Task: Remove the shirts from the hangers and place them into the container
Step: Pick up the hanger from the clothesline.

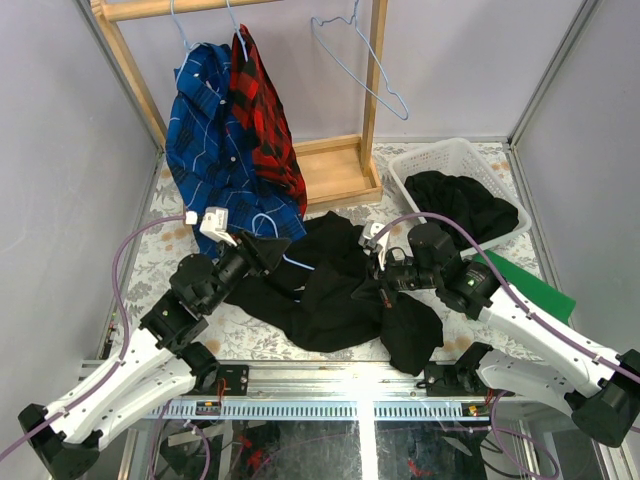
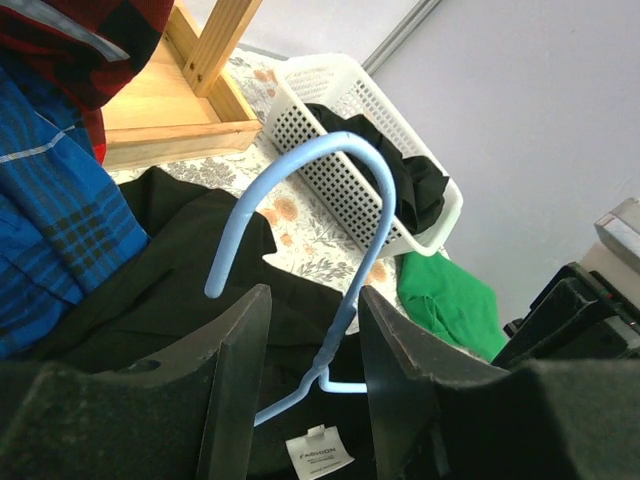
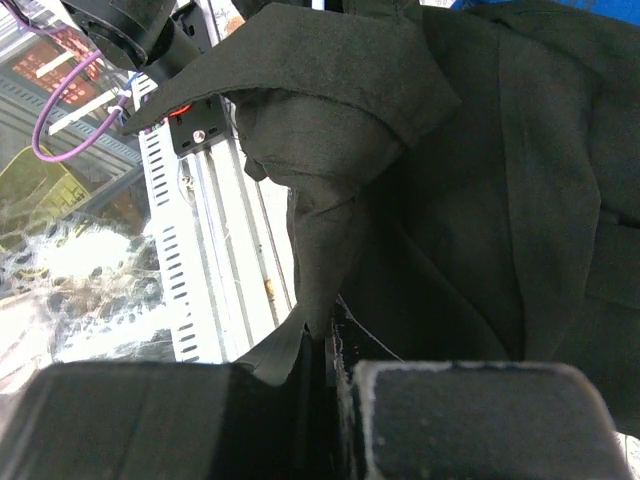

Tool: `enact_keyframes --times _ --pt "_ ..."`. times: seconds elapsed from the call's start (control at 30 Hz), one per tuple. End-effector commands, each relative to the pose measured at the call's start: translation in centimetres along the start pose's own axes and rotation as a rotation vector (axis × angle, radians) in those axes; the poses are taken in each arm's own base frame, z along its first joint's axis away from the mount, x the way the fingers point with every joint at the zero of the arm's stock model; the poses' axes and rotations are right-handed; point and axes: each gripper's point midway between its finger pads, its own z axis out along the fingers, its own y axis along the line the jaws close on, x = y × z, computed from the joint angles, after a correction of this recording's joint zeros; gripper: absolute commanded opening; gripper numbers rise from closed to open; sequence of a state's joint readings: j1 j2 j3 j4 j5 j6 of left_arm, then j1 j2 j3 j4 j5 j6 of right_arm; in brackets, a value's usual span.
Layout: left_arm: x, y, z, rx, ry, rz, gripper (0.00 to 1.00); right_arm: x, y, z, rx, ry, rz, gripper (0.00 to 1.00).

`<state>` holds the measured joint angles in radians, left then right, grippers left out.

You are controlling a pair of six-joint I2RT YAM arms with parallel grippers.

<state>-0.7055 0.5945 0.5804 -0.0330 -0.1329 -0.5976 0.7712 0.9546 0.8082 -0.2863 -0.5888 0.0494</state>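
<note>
A black shirt [image 1: 330, 290] lies crumpled on the table with a light-blue hanger [image 2: 345, 165] still inside its collar. My left gripper [image 2: 313, 300] is open, its fingers on either side of the hanger's twisted neck, just below the hook. My right gripper [image 3: 325, 335] is shut on a fold of the black shirt [image 3: 480, 200] at its right side, seen from above at the shirt's right [image 1: 372, 268]. A blue plaid shirt [image 1: 215, 130] and a red-and-black plaid shirt [image 1: 262, 110] hang on hangers on the rack. The white container [image 1: 455, 158] at the back right holds another black shirt [image 1: 465, 205].
The wooden rack [image 1: 345, 170] stands at the back, with one bare hanger [image 1: 360, 60] on its rail. A flat green cloth [image 1: 535, 290] lies behind my right arm. The metal rail at the table's near edge [image 1: 330, 385] is just below the black shirt.
</note>
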Motion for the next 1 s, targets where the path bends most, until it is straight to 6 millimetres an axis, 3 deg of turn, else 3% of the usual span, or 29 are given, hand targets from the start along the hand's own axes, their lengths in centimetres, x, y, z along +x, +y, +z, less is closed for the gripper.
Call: enact_keyframes --times 0.0,0.23,0.33,0.4,0.5,0.6,0.73,0.87,0.97 --pt "-1.9 -1.4 0.1 0.068 -0.1 -0.071 0.4 -1.2 0.5 -0.3 -0.023 -0.042 -0.038 0.01" --pt "-1.0 -0.9 0.5 0.048 -0.062 -0.05 0.24 -1.5 0.4 -0.5 -0.01 -0.056 -0.044 0.01" --pt "-0.8 -0.7 0.5 0.036 -0.049 -0.031 0.08 -1.4 0.2 -0.4 -0.003 -0.062 -0.046 0.03" --pt "-0.8 -0.6 0.4 0.035 -0.048 -0.016 0.01 -1.6 -0.2 -0.4 0.02 -0.061 -0.041 0.2" --pt "-0.7 -0.3 0.2 0.026 -0.042 0.037 0.0 -2.1 -2.1 -0.8 0.145 -0.065 -0.012 0.51" --pt "0.3 2.3 0.2 -0.087 0.004 0.118 0.0 -3.0 -3.6 -1.8 0.266 -0.083 0.013 0.73" --pt "1.7 4.4 0.4 -0.181 0.072 0.191 0.0 -4.2 -3.0 -2.6 0.265 -0.145 0.016 0.86" --pt "2.0 3.9 0.4 -0.17 0.063 0.2 0.0 -4.1 -2.8 -1.9 0.232 -0.165 0.018 0.93" --pt "1.9 3.0 0.4 -0.154 0.061 0.216 0.0 -4.5 -2.9 -0.9 0.211 -0.148 0.046 0.91"
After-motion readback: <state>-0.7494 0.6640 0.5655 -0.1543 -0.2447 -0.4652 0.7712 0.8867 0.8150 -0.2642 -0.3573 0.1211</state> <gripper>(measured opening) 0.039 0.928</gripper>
